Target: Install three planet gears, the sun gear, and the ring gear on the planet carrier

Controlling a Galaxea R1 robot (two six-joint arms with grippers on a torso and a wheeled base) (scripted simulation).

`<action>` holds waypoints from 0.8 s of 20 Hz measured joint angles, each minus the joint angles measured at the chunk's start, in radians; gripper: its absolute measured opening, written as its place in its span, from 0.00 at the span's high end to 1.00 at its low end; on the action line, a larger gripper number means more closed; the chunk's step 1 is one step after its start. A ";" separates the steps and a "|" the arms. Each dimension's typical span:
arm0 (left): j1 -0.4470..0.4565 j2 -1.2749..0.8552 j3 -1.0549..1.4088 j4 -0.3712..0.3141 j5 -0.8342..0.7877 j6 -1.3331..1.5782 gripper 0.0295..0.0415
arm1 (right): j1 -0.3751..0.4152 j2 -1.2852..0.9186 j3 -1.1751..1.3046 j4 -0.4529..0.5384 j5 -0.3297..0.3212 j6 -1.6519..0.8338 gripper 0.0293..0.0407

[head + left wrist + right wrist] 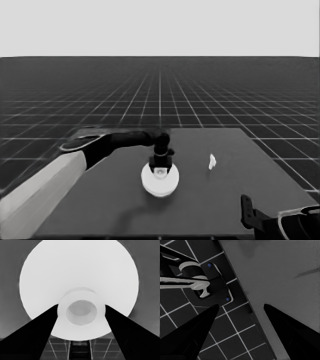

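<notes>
A thin white piece lies on the dark desk, toward its right half and well apart from everything else on it. Around the desk a floor ruled with a pale grid runs back to the horizon. Past the desk's corner, dark machinery with pale bands and two small blue lights stands over the grid.

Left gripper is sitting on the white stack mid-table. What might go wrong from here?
1. The left gripper has its fingers on either side of the raised hub of the larger white round part; lifting without opening may drag it off.
2. Any gears are hidden beneath it, so seating can't be checked.
3. The thin white piece lies loose nearby; a wide sweep might knock it.
</notes>
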 joint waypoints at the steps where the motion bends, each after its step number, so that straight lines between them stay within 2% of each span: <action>1: 0.003 0.001 -0.004 0.004 -0.002 0.002 0.55 | 0.000 0.000 0.000 0.000 0.000 0.000 0.19; 16: 0.010 0.005 -0.007 0.010 -0.007 0.079 0.55 | 0.000 0.000 0.000 0.000 0.000 0.000 0.19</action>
